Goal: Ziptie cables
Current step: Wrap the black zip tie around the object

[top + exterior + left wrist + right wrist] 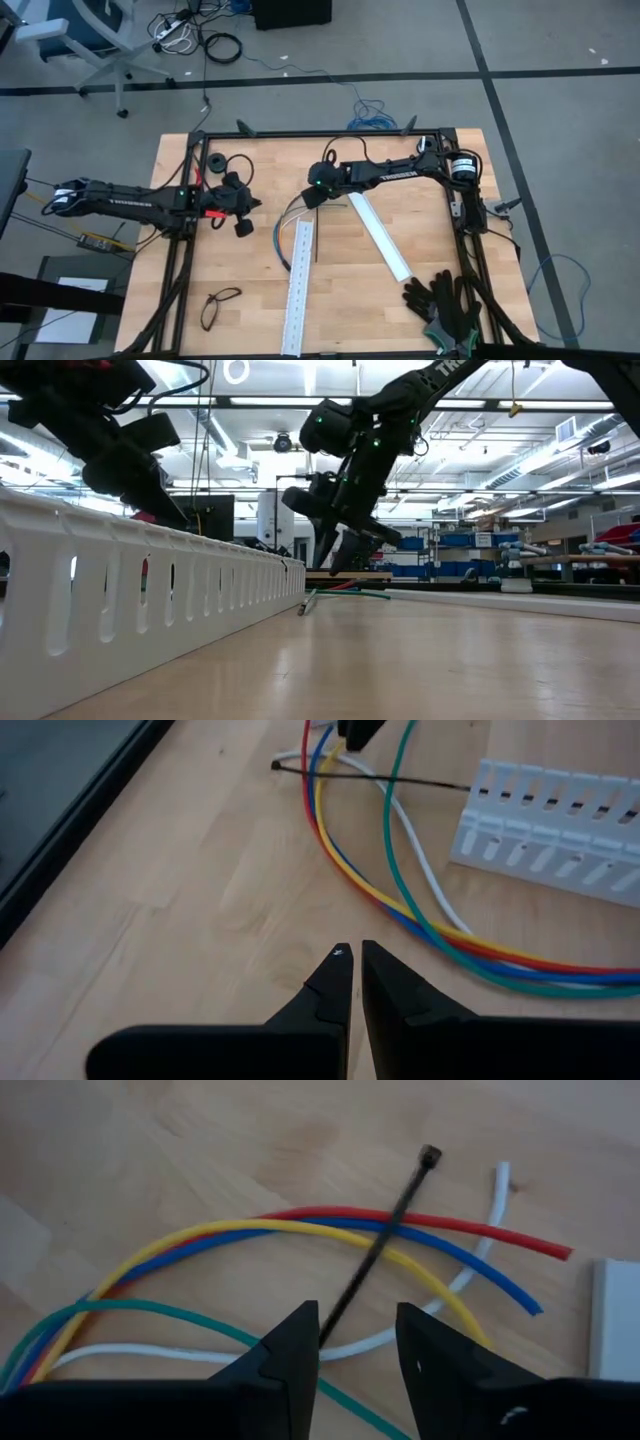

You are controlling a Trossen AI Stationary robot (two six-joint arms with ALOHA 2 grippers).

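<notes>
Overhead, a pale wood-grain surface (350,290) framed by dark metal bars carries the cables (285,225), a loose fan of thin, smooth plastic-sheathed wires lying just left of the frame's centre, beside the upper end of a long white perforated rail (298,285). A second white rail (380,235) lies diagonally right of centre. The right tool (313,196) sits directly over the top of the wire fan; in its wrist picture its two dark, wedge-shaped fingers (290,1350) stand partly apart, with a thin black zip tie (385,1245) running up from the gap between them and crossing the red, blue and yellow strands, its small square head at upper centre. The fingers do not pinch the tie's tail. Beneath it, the green and white strands curve toward the lower left of that picture. The left tool (243,228) hovers left of the wires, its tapered matte-black fingers (335,985) pressed together on nothing, above bare wood, with the coloured wires arcing from top centre to the right edge of its wrict picture. In the overhead frame's lower part, a pair of dark-rimmed glasses (220,305) lies at lower left and black knitted gloves (445,300) at lower right.
</notes>
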